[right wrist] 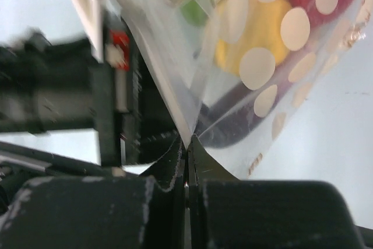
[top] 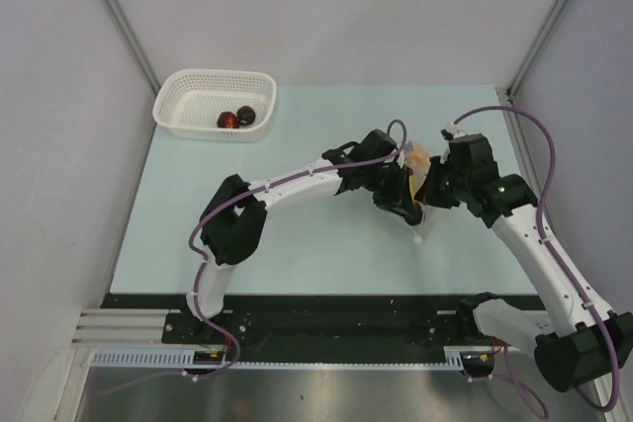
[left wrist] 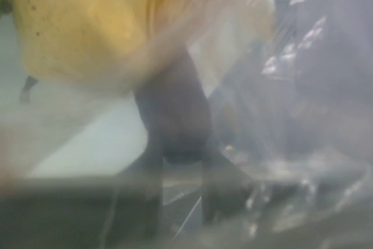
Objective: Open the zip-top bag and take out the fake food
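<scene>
The zip-top bag (top: 419, 180), fake food (right wrist: 265, 30) inside, sat right between both claws. The right claw (right wrist: 187, 142) was pinched tight on its edge. I could not tell about the left claw (top: 399, 202).

The pale green tabletop (top: 297, 254) carries a white mesh basket (top: 170, 118) set in its far left corner. Toward the right edge, the lower tip of the zip-top bag (top: 419, 185) hangs close to the surface; whether it touches cannot be told.
</scene>
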